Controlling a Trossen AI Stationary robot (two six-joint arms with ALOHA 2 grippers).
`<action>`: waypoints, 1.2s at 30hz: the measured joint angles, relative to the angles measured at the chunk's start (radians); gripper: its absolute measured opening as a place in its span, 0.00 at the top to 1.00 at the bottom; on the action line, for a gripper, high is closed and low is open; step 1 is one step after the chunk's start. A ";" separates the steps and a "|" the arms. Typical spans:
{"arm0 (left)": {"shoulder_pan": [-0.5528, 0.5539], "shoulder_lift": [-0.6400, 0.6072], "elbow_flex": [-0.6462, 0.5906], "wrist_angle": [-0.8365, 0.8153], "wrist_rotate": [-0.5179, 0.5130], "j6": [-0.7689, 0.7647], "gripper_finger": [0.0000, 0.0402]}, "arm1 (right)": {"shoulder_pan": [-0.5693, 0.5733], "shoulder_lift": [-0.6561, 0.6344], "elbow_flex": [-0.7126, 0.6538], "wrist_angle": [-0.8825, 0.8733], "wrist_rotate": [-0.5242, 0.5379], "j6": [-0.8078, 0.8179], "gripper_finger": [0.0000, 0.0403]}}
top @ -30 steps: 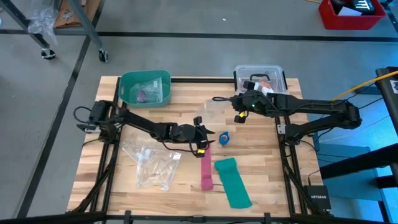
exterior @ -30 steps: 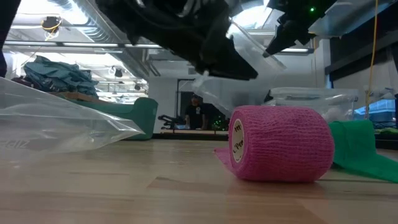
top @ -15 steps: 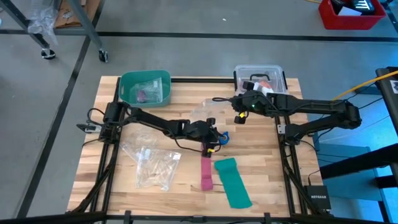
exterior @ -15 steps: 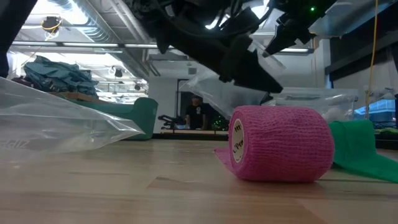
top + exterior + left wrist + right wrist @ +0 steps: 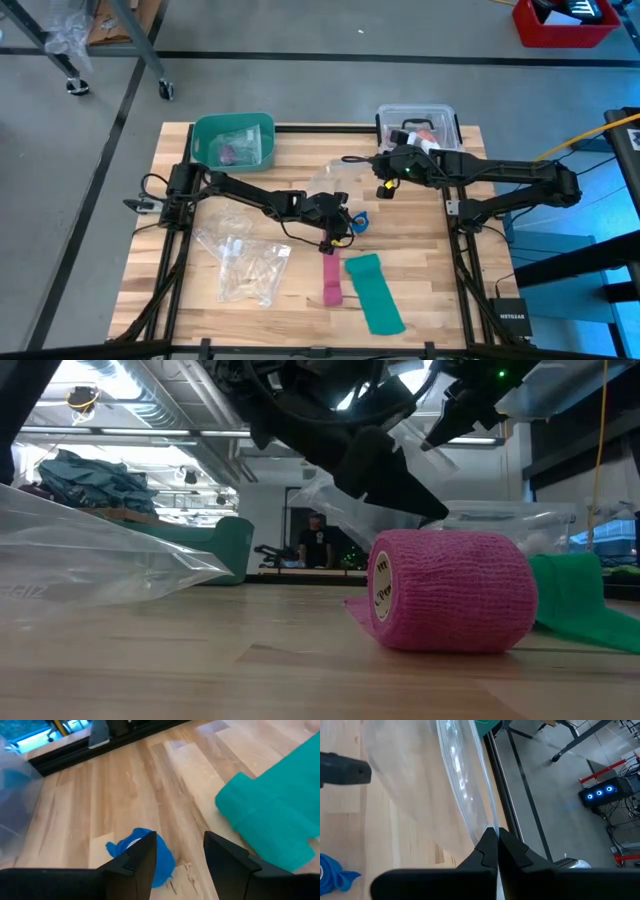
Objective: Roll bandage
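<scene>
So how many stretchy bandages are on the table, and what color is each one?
Blue bandage: 1, bunched beside the left gripper
Pink bandage: 1, partly rolled
Teal-green bandage: 1, lying flat
Total: 3

Bandage (image 5: 142,855) — partly hidden behind the left gripper (image 5: 180,857) finger; teal strip (image 5: 272,822) cut by frame edge beside it — clear bag (image 5: 450,785) contents unreadable.
</scene>
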 joint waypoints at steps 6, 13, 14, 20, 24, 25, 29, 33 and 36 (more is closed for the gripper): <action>0.010 0.045 0.017 0.022 0.002 -0.002 0.61 | 0.000 0.000 0.000 0.002 -0.001 0.000 1.00; 0.031 0.113 0.068 0.022 -0.005 0.015 0.61 | 0.000 0.000 0.000 -0.002 -0.004 0.000 1.00; 0.034 0.127 0.078 0.019 -0.005 0.018 0.61 | 0.000 0.000 0.000 0.000 -0.006 0.000 1.00; 0.040 0.175 0.122 -0.015 -0.005 0.022 0.61 | 0.000 0.000 0.000 -0.003 -0.008 0.000 1.00; 0.039 0.176 0.130 -0.081 -0.008 0.028 0.62 | 0.001 0.000 0.000 -0.005 -0.008 0.000 1.00; 0.039 0.175 0.130 -0.091 -0.009 0.032 0.63 | 0.001 0.000 0.000 -0.008 -0.008 0.000 1.00; 0.035 0.171 0.129 -0.074 -0.009 0.018 0.72 | 0.001 0.000 0.000 -0.013 -0.006 0.000 1.00; 0.033 0.169 0.129 -0.046 -0.022 0.010 0.86 | 0.001 0.000 0.000 -0.046 0.005 -0.001 1.00; 0.037 0.168 0.154 -0.095 -0.031 -0.012 0.96 | 0.001 0.000 0.000 -0.066 0.008 -0.001 1.00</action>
